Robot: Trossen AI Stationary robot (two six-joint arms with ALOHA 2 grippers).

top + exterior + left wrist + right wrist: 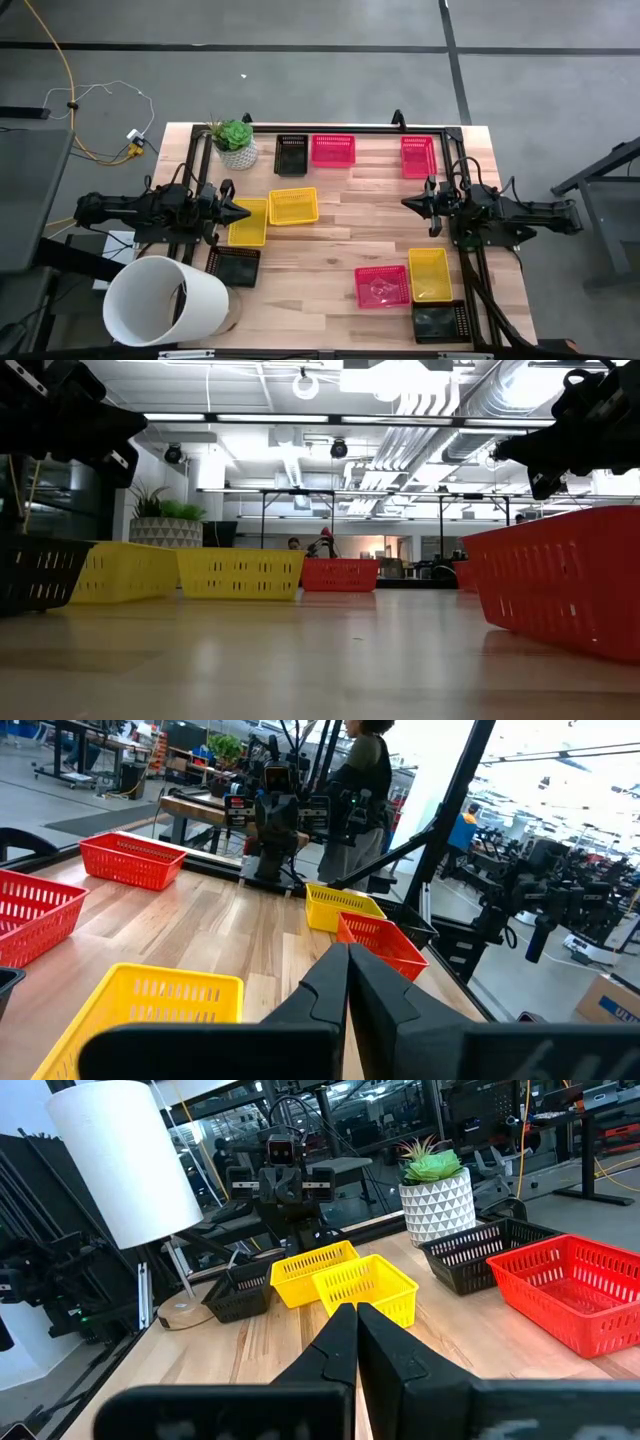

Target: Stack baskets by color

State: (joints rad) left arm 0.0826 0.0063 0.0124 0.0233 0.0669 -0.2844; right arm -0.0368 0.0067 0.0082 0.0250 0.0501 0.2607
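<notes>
Several mesh baskets lie singly on the wooden table. By the far edge are a black one (291, 154) and two pink-red ones (333, 151) (418, 157). Two yellow ones (293, 206) (248, 222) and a black one (233, 266) lie at the left. A pink-red (383, 286), a yellow (430, 275) and a black basket (440, 322) lie near right. My left gripper (243, 212) (347, 960) is shut and level, above the left yellow basket's edge. My right gripper (408, 203) (356, 1315) is shut and level at the right, holding nothing.
A green plant in a white pot (236, 143) stands at the far left corner. A large white cylinder (165, 300) stands at the near left. A black frame rail (340, 128) runs along the far edge. The bare wood in the middle (350, 225) is free. A person (365, 780) stands beyond the table.
</notes>
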